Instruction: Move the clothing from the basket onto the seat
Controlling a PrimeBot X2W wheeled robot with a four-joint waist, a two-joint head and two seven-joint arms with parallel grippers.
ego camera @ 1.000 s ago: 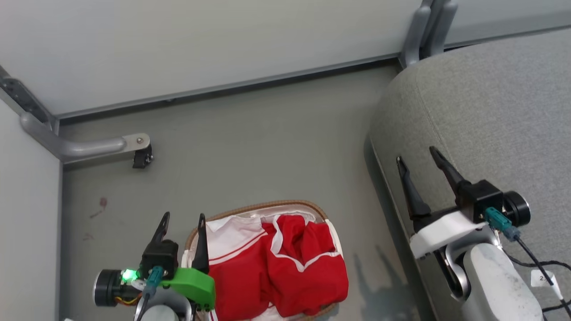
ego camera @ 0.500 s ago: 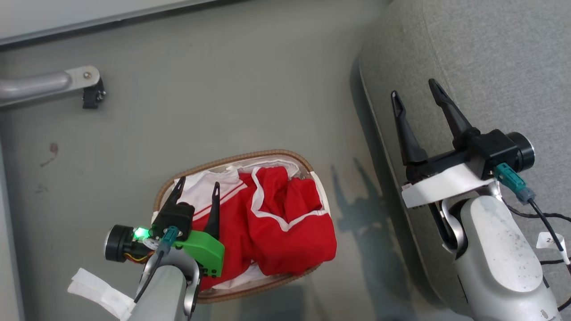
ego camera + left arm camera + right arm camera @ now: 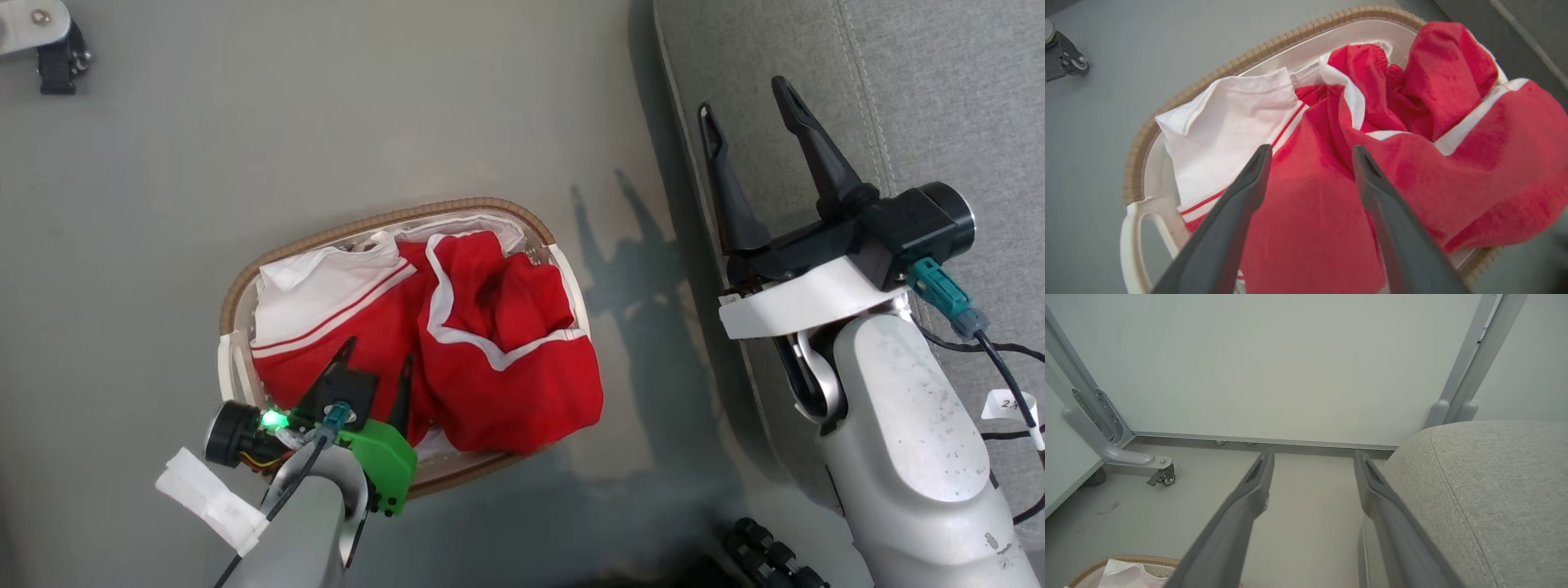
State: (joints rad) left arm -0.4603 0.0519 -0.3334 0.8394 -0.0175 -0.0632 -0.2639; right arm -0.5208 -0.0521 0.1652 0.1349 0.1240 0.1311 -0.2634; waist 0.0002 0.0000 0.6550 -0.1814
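Swung our left gripper (image 3: 378,349) in over the basket (image 3: 457,204), wide open and empty, red clothing (image 3: 506,359) right beneath it; right gripper (image 3: 743,94), open too, sits farther off by the seat (image 3: 939,98).

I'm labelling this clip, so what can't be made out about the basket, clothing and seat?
Clothing: how many garments; folds overlap in head and left wrist views.
Basket: near rim, behind the left gripper, head view.
Seat: full extent, cut off by head view's top and right edges.
Dark ribbed object: cut by head view's bottom edge.
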